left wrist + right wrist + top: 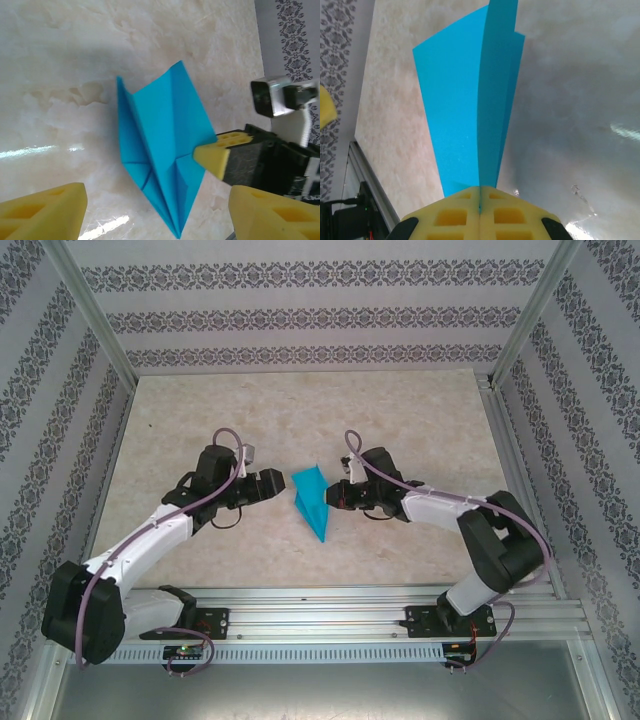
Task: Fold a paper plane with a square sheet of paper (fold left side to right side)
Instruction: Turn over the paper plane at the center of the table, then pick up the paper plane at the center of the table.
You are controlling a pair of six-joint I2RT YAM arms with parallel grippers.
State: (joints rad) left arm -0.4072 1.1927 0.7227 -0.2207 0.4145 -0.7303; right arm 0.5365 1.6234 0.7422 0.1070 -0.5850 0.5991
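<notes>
Pale marbled tabletop point(300, 410), boxed in by grey-patterned wallpaper panels point(300, 315) on three sides. Two white-and-black robot arms reach in from the near edge towards the middle of the table.

Left gripper point(268, 483), with yellow foam pads, hovers just to the left of the paper, jaws spread wide and holding nothing. Right gripper point(335, 495), also with yellow pads, is clamped tight on the right-hand edge of the cyan-blue paper point(312, 502); its wrist view shows the thin layers pinched between the two pads.

That paper is a thin, plain, bright sheet, already folded into a narrow pointed shape. It sits mid-table between the two grippers, point towards the arms' bases. A centre crease runs its length, smaller diagonal folds show near the nose, and the wide far end stands open like a shallow trough, with one flap raised off the table.

This looks like the left-over-right fold along the centre crease, partly done. The next move probably calls for the open left gripper to carry the left half across while the right releases its pinch, edges aligned, without tearing or creasing crookedly.
</notes>
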